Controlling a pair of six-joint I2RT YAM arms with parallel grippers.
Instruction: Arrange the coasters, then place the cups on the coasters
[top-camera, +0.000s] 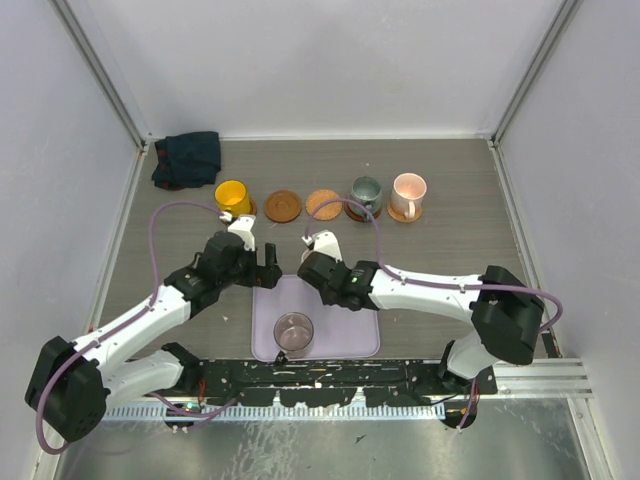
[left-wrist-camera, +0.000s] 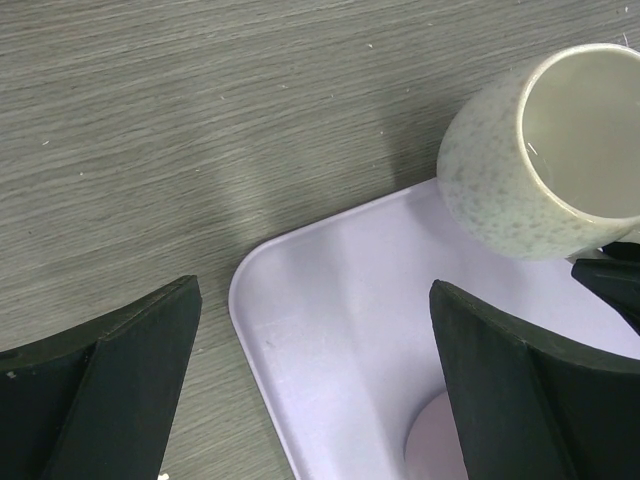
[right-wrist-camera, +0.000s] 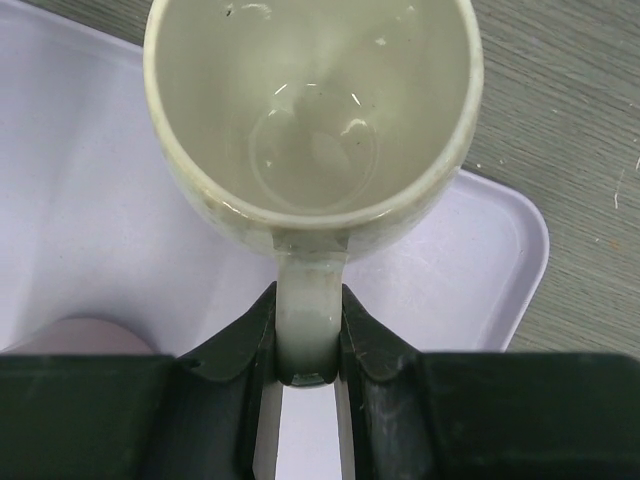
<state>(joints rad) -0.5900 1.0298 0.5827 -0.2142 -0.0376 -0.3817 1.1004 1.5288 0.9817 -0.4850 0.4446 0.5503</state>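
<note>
the right jaws are pinching the handle of the cream cup, one pad on each side of the loop, mouth facing the wrist camera. the cup appears lifted, hanging over the far edge of the lavender tray, partly above the bare desk. the left jaws are spread wide and hold nothing, poised over the tray's corner just beside that cup.

at the back of the desk two coasters lie bare, between the yellow cup and the grey-green cup; the pink cup stands at the end of the row. all three look to be seated on coasters. the mauve cup waits on the tray.

the cream cup looks like glazed ceramic: stiff, smooth, likely slippery and liable to chip if set down hard. held only by the narrow handle, it may swing or twist in the grip, so it probably wants a slow carry and a level, gentle landing on a free coaster.
</note>
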